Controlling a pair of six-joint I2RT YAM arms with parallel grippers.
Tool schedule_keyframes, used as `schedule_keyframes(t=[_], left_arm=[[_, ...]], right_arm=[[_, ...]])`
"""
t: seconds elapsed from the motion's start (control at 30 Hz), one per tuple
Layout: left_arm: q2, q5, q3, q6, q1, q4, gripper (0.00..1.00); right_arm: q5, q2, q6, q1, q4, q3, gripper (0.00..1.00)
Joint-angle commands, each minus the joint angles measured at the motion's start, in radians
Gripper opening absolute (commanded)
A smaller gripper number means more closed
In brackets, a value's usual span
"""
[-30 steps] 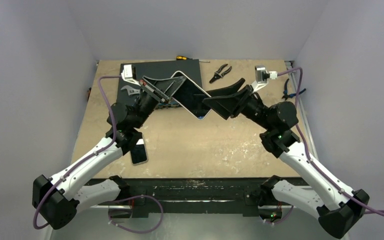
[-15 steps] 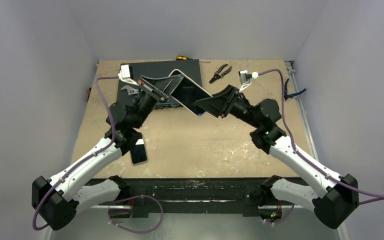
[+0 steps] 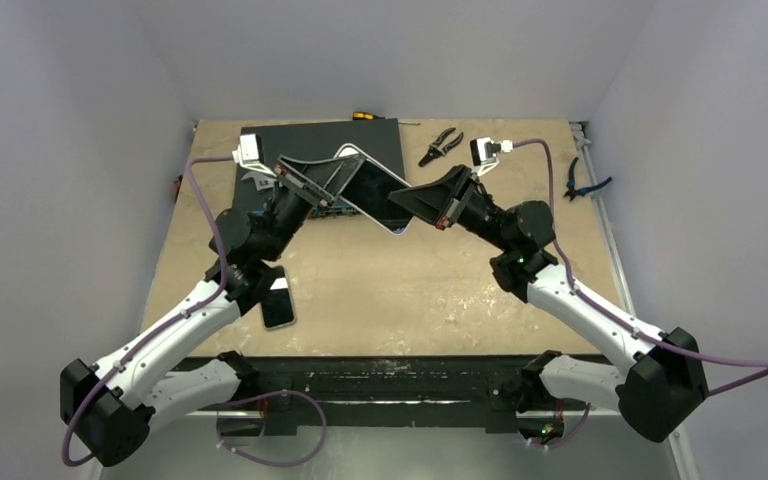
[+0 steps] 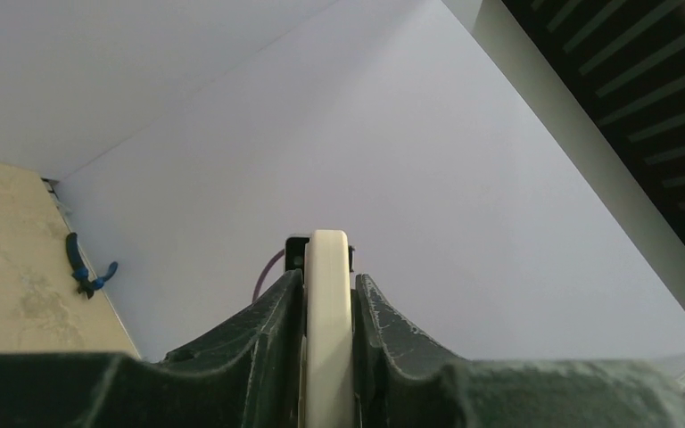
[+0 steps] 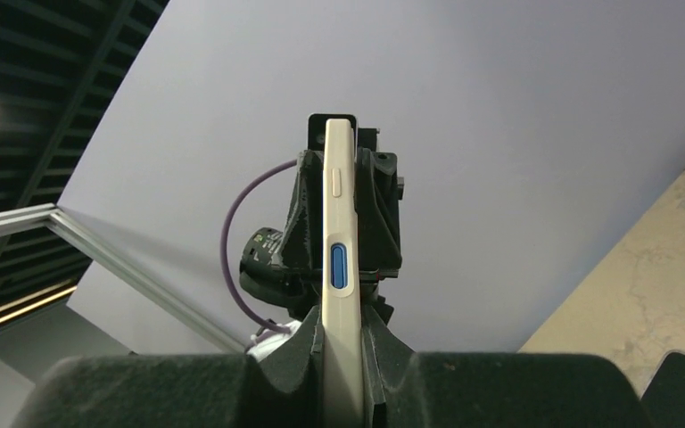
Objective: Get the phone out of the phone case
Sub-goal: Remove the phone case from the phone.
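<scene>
The right tool grips 1 phone (image 3: 375, 187) and holds it in the air above the table (image 3: 390, 290), over the near edge of a flat black box (image 3: 310, 138). From above, the phone's long axis runs from far left to near right, with its dark screen turned up toward the camera. The cream phone case (image 3: 346, 150) is on it, showing as a pale rim.

The left tool (image 3: 348, 172) is opening around the far-left end and the right tool (image 3: 402, 207) is clamped on the near-right end, both narrow over the flat faces. In the left wrist view the cream edge stands upright between the 2 fingers (image 4: 276, 321). In the right wrist view the case is seen edge-on, pointing straight away, with 1 blue button (image 5: 340, 267) and 1 cream button on its side.

1 more phone (image 3: 278, 300) lies flat on the table beside the left arm. 2 pairs of pliers (image 3: 440, 145) lie near the far edge.
</scene>
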Motion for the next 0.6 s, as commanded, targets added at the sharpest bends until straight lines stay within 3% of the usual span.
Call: schedule_keyframes(t=[0.0, 0.17, 0.57], left_arm=[[-0.042, 0.059, 0.034, 0.056, -0.003, -0.058, 0.32], [-0.058, 0.142, 0.047, 0.078, 0.016, -0.08, 0.41], [-0.043, 0.309, 0.109, 0.062, 0.079, -0.1, 0.42]], right_arm=[[-0.071, -0.016, 0.077, -0.017, 0.09, 0.074, 0.0], [-0.14, -0.018, 0.13, -0.068, 0.1, 0.087, 0.0], [-0.243, -0.044, 0.094, -0.14, 0.002, 0.124, 0.0]])
